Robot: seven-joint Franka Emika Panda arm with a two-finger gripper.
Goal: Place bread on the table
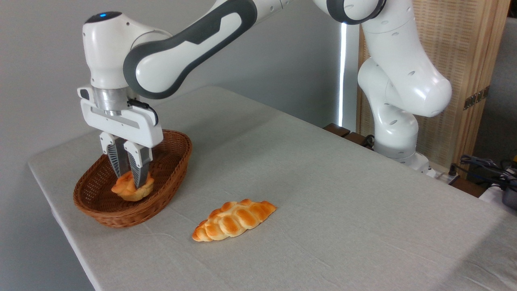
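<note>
Camera view: the gripper (131, 178) is pointed straight down inside a brown wicker basket (169, 194) at the left end of the table (323, 210). Its two fingers are closed narrowly on the bread (125, 190), a small golden bun, which is pinched at its top. Whether the bun is touching the basket floor or is lifted just clear of it cannot be told. The bun is ringed on all sides by the basket wall, and the rim on the near and right sides stands between it and the open cloth. A longer braided loaf (233, 220) is laid on the table to the right of the basket and nearer the camera, apart from the rim. The basket is set close to the table's left edge, with only a narrow strip of cloth left beside it. To the right of the loaf and toward the far side, a wide stretch of bare cloth is seen. The arm's base (398, 149) is mounted at the far right edge, with cables (484, 165) beyond it.
</note>
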